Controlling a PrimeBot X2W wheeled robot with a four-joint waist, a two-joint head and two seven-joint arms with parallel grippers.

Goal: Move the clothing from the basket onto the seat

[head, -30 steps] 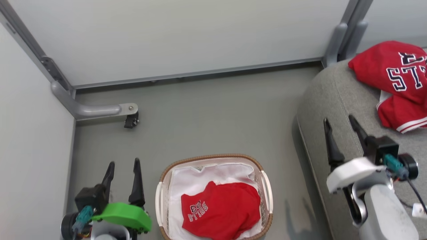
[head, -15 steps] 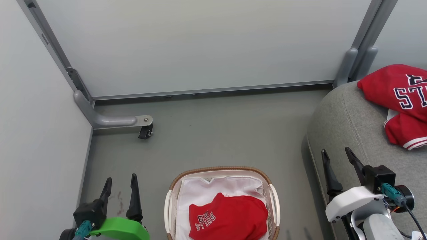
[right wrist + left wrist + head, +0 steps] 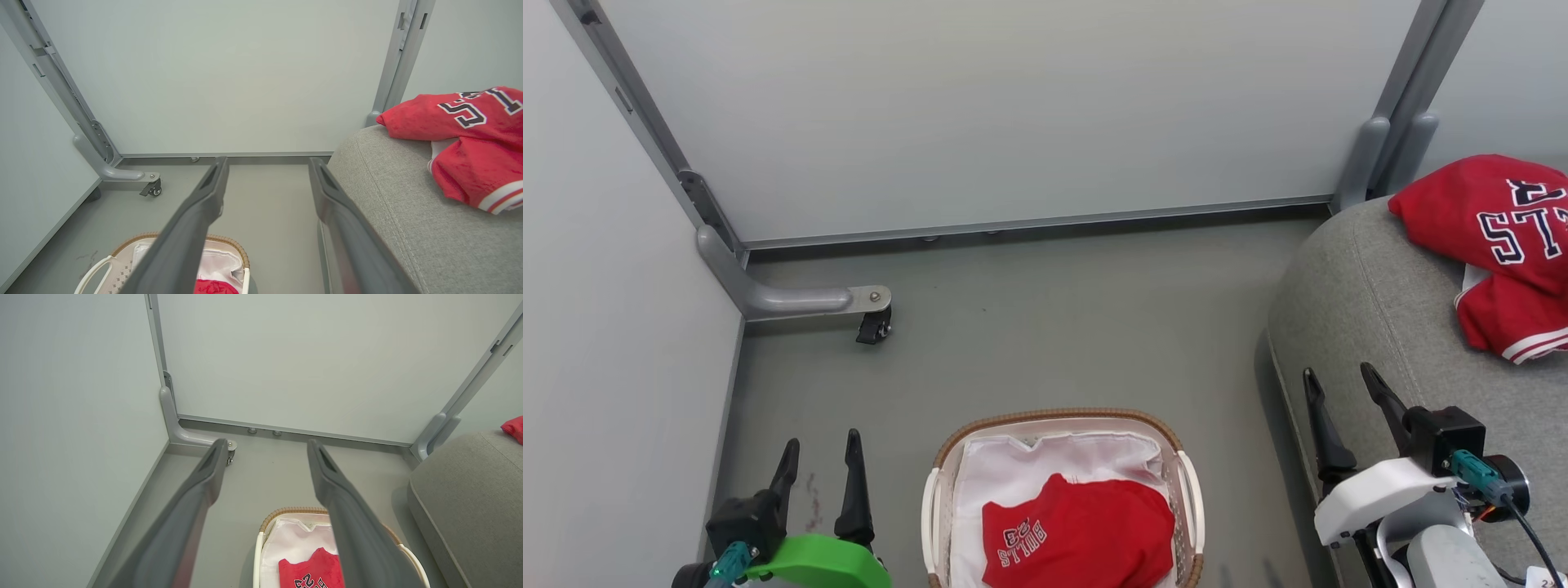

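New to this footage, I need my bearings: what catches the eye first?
A bright red jersey heaped on the grey couch at the right stands out first. A second red garment lies in the basket on the floor, bottom centre. The left gripper and right gripper flank the basket, open and empty.

Bare floor [image 3: 1054, 327] lies open between the basket [image 3: 1054, 415] and the back panel [image 3: 1013, 106]. The seat [image 3: 1364, 310] walls off the right. A castor foot [image 3: 800, 300] juts from the left corner.

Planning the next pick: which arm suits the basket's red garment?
Probably left: the left gripper is beside the white brown-rimmed basket holding the red BULLS garment; the right gripper is at the grey fabric couch.
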